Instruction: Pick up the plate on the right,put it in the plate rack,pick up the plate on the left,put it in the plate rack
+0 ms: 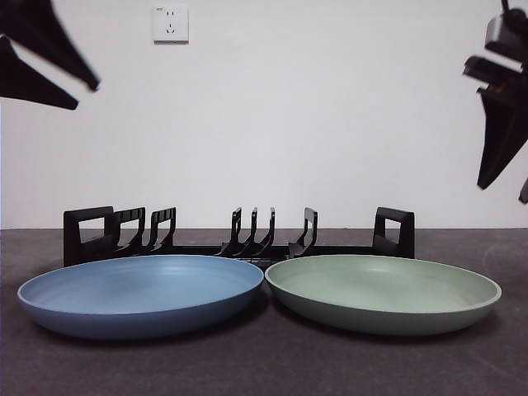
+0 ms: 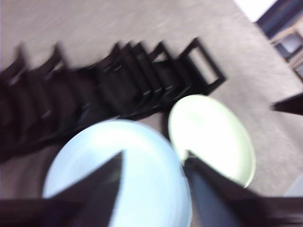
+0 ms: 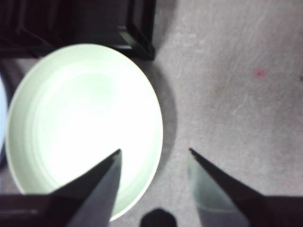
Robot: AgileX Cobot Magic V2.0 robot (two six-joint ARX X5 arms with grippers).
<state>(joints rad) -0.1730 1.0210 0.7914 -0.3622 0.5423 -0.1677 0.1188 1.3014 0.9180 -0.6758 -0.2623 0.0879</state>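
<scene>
1. Looking level across the worktop [image 1: 272, 363], you have two plates side by side at the front: a blue plate [image 1: 140, 293] on the left, a green plate [image 1: 384, 290] on the right. Their rims nearly meet at the middle; you cannot tell if they touch.
2. Plate rack [image 1: 239, 239] stands just behind both plates, running across the worktop. Its prongs are upright with a square loop handle at each end. No plate sits in it.
3. Left tool [image 2: 151, 163] hangs high, clear of the worktop, above the blue plate. Jaws are spread apart and hold nothing. The left wrist view is blurred.
4. Right tool [image 3: 154, 153] is also up high, over the right edge of the green plate and the bare worktop beside it. Jaws are parted wide and empty.
5. In the front view you see one tool as dark tips at the top left corner and the other at the top right edge.
6. White wall socket [image 1: 171, 23] sits on the wall behind.
</scene>
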